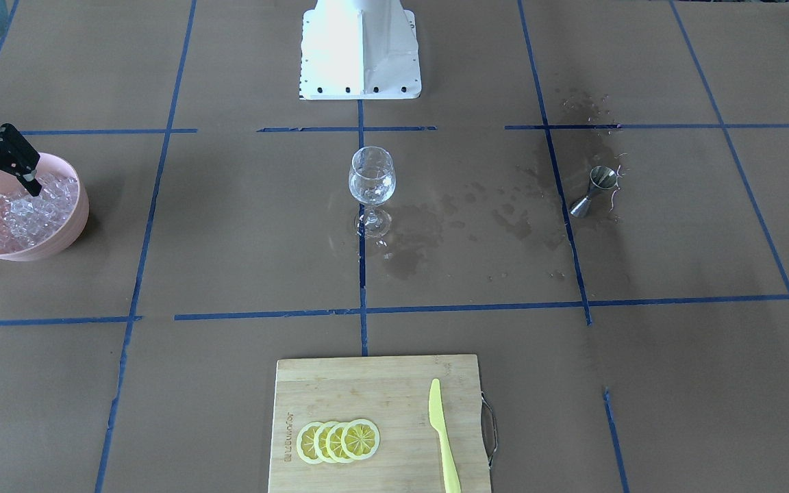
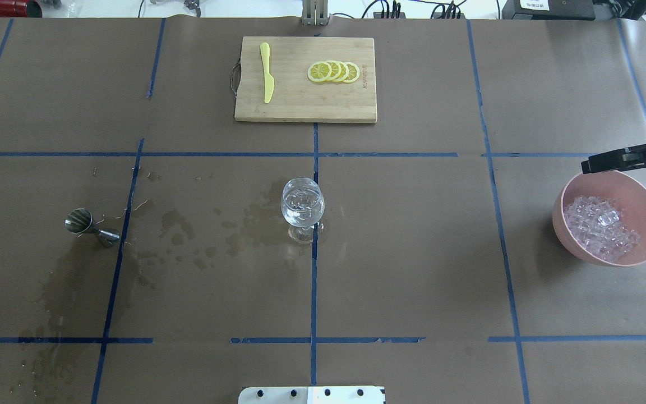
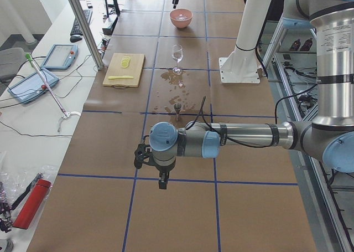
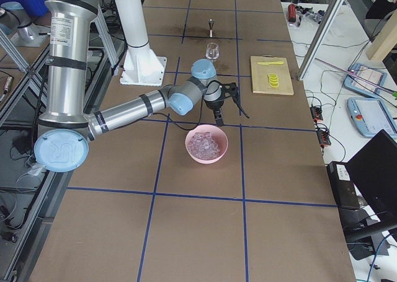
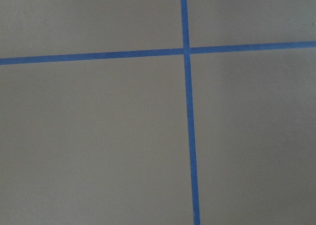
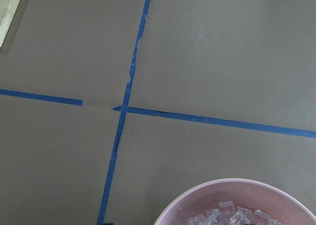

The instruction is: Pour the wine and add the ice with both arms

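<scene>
A clear wine glass [image 1: 371, 179] stands at the table's middle, also in the overhead view [image 2: 302, 205]; it holds clear, glassy contents. A pink bowl [image 1: 66, 236] holds a heap of ice [image 1: 28, 212]; both also show overhead, bowl [image 2: 572, 193] and ice [image 2: 600, 227]. My right gripper [image 1: 1, 195] is open and empty just above the bowl, one finger [image 2: 609, 161] over its far rim. The right wrist view shows the bowl's rim [image 6: 197, 200] and ice [image 6: 232, 216]. My left gripper [image 3: 161, 183] hangs over bare paper far from the glass; I cannot tell whether it is open.
A steel jigger [image 1: 593, 190] sits among dark wet stains [image 1: 504, 219] on the robot's left side. A wooden cutting board [image 1: 367, 383] with lemon slices [image 1: 338, 441] and a yellow knife [image 1: 442, 438] lies at the operators' edge. The white pedestal [image 1: 360, 55] stands behind the glass.
</scene>
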### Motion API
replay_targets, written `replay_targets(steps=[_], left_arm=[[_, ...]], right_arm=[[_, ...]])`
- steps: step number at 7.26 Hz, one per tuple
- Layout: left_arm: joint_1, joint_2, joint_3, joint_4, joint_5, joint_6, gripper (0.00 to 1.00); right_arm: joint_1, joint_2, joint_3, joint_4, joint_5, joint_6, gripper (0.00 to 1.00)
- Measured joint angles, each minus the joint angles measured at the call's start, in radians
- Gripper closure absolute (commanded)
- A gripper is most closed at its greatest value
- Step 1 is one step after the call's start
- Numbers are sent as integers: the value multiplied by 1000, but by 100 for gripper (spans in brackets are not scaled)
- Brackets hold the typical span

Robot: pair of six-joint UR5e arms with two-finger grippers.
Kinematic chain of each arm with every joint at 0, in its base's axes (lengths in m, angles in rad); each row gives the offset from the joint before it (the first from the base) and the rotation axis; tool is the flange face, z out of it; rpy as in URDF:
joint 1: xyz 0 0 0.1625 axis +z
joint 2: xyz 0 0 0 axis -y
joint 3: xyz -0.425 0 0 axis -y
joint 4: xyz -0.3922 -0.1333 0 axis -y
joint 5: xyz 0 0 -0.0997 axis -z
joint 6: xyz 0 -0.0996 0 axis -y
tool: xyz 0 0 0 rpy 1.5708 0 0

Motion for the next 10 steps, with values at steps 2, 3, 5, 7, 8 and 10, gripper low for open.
replay_targets(steps=[2, 3, 5, 7, 8, 10], left_arm=[[0, 0, 8, -32, -1, 0, 0], [0, 0, 8, -38, -2, 0, 0], [0, 0, 6, -40, -2, 0, 0], [0, 0, 5, -41, -2, 0, 0], [0, 0, 5, -41, -2, 1, 0], [0, 0, 5, -41, -2, 1, 0]], right_arm=[[-29, -51, -12, 43, -45, -52, 14], [-36, -83, -14, 50, -50, -110, 17], [-66, -109, -57, 88, -55, -149, 19], [-100, -109, -131, 167, -63, -149, 23], [-116, -106, -151, 182, -65, -146, 24], [-137, -106, -164, 189, -72, -144, 27]])
